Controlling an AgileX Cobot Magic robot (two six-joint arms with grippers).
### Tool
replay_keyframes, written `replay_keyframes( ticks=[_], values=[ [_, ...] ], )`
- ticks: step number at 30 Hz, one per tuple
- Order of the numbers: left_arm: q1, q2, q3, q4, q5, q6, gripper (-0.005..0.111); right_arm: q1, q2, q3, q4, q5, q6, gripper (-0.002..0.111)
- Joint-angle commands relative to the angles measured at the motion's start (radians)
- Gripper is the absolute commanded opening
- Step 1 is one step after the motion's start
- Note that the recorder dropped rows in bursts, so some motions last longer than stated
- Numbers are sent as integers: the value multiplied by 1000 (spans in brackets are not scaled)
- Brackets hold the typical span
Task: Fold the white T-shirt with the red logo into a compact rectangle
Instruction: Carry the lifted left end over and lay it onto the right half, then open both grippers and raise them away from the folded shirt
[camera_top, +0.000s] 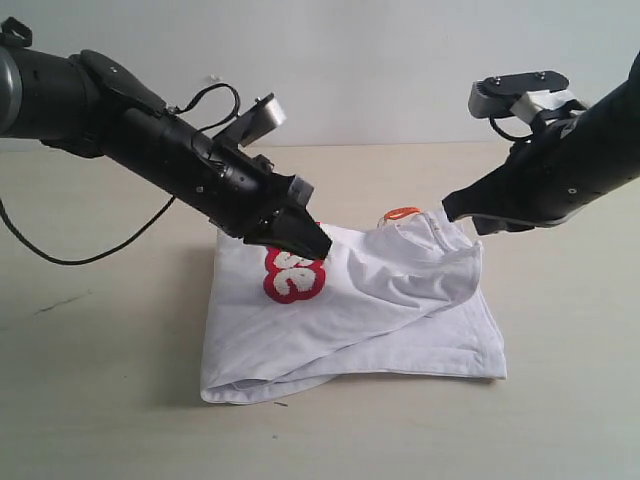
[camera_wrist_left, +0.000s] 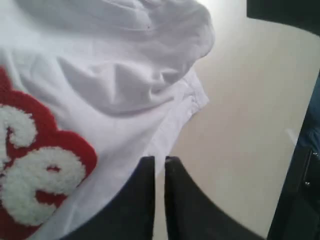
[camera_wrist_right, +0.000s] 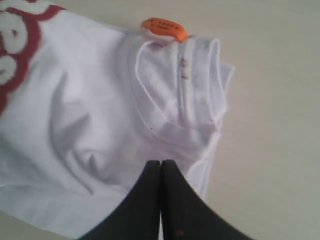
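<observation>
Two pincers, both narrow: my left pincer (camera_wrist_left: 159, 161) shows a mere slit, its tips in the air above the white T-shirt (camera_top: 400, 300) just beside the red logo (camera_top: 293, 277). My right pincer (camera_wrist_right: 161, 164) is pressed together near the orange neck tag (camera_wrist_right: 164, 27). The shirt lies half-folded on the desk (camera_top: 100, 400).

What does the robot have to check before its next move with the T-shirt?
1. Shut left fingers at the white T-shirt's edge: not ok, still well above the shirt.
2. Cloth pinched in the left fingers: not ok.
3. Shut right fingers by the collar: ok.
4. Flat, smooth T-shirt: not ok, bunched and wrinkled.
5. Visible red logo: ok, partly hidden.
6. Tucked-in orange tag: not ok, sticks out.
</observation>
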Motion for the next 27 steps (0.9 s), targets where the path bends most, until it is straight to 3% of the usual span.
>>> replay_keyframes(
  ticks=[1, 5, 9, 14, 19, 27],
  values=[
    [-2, 36, 15, 9, -36, -8, 8, 1, 22, -1, 263, -22, -228, 0],
    [-2, 72, 19, 9, -11, -23, 29, 1, 98, -1, 331, -33, -291, 0],
    [-2, 107, 19, 15, 31, -27, 41, 1, 196, -1, 318, -40, -293, 0],
    [-2, 122, 19, 50, 41, -35, 42, 1, 307, -1, 157, -19, -270, 0],
    [0, 122, 19, 102, 41, -58, 42, 1, 370, -1, -36, -20, -83, 0],
    [15, 94, 18, 98, 52, -60, 42, 1, 253, -1, -20, -80, -78, 0]
  ],
)
